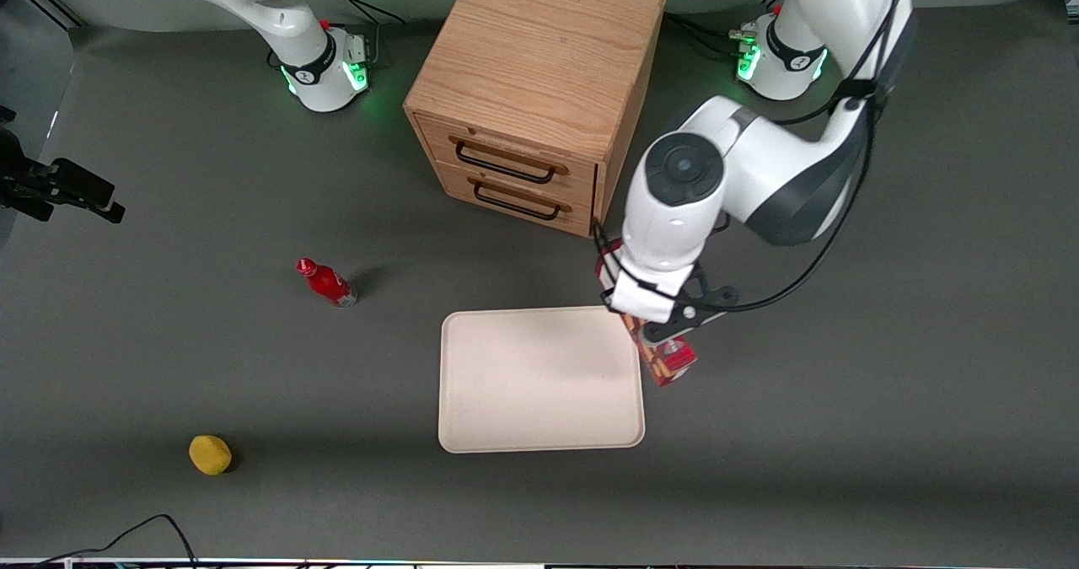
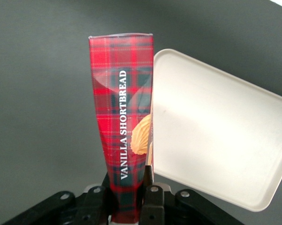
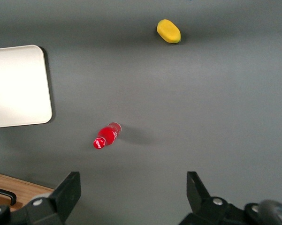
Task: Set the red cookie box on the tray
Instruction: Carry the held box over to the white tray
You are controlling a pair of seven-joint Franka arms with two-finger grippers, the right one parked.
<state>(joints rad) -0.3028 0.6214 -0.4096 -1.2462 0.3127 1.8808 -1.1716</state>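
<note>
Front view shows the left arm's hand (image 1: 653, 320) above the tray's edge on the working arm's side, clamped on the red cookie box (image 1: 672, 362). One end of the box sticks out from under the wrist, just past the corner of the cream-beige tray (image 1: 539, 379), which lies flat on the dark grey bench (image 1: 843, 434). In the left wrist view the black fingers (image 2: 151, 199) press both sides of the red plaid carton (image 2: 124, 140), lettered "VANILLA SHORTBREAD", and the box extends away from the hand with the tray (image 2: 216, 131) just beside it. Whether the box touches anything below cannot be told. A wooden two-drawer cabinet (image 1: 535, 88) stands farther from the front camera than the tray. Toward the parked arm's end lie a small red bottle (image 1: 327, 282) and, nearer the camera, a yellow lemon-like object (image 1: 210, 454).
</note>
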